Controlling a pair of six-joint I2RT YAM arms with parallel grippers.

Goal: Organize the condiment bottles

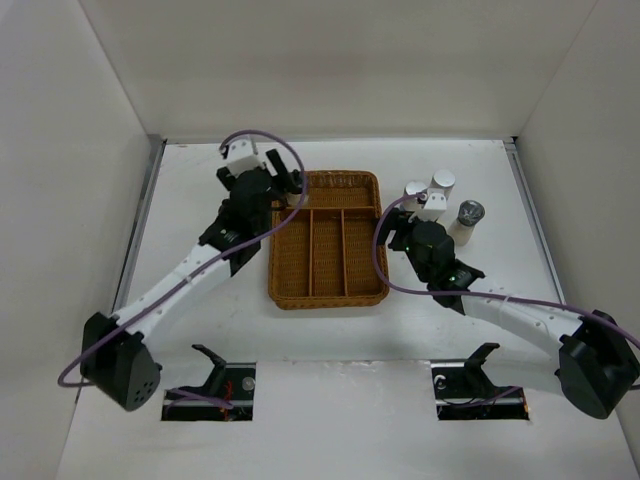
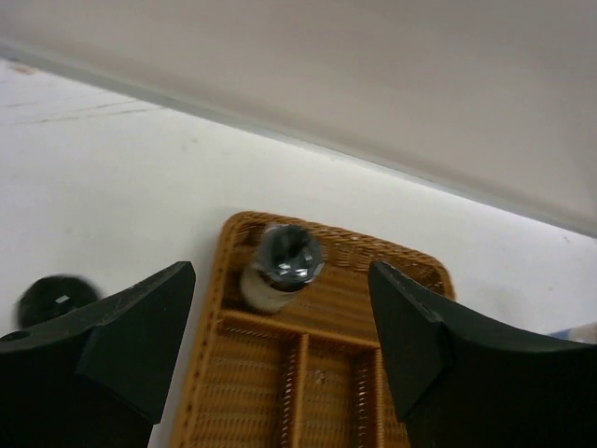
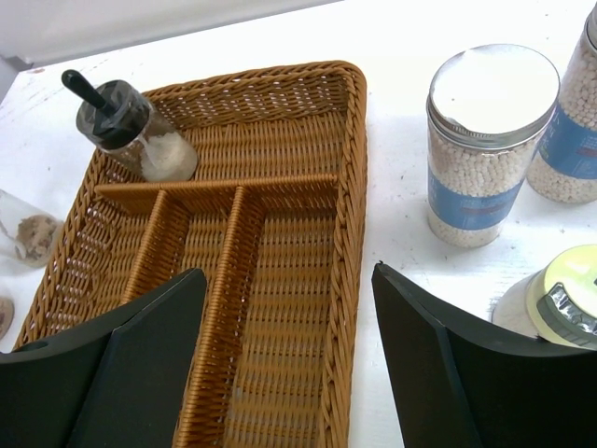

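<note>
The left hand [image 2: 280, 280] is wide open and holds nothing, above the far left corner of the wicker tray [image 3: 352, 187], where a dark-capped shaker [image 3: 140, 140] sits tilted in the far compartment. The right hand [image 3: 289, 278] is also open and empty over the tray's right side; two blue-labelled bottles [image 3: 480, 149] [image 3: 574, 131] and a yellowish-capped bottle [image 3: 560, 299] stand on the worktop [image 3: 401, 112] just right of the tray

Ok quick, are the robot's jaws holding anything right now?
Left gripper: jaws open, holding nothing.
Right gripper: jaws open, holding nothing.
</note>
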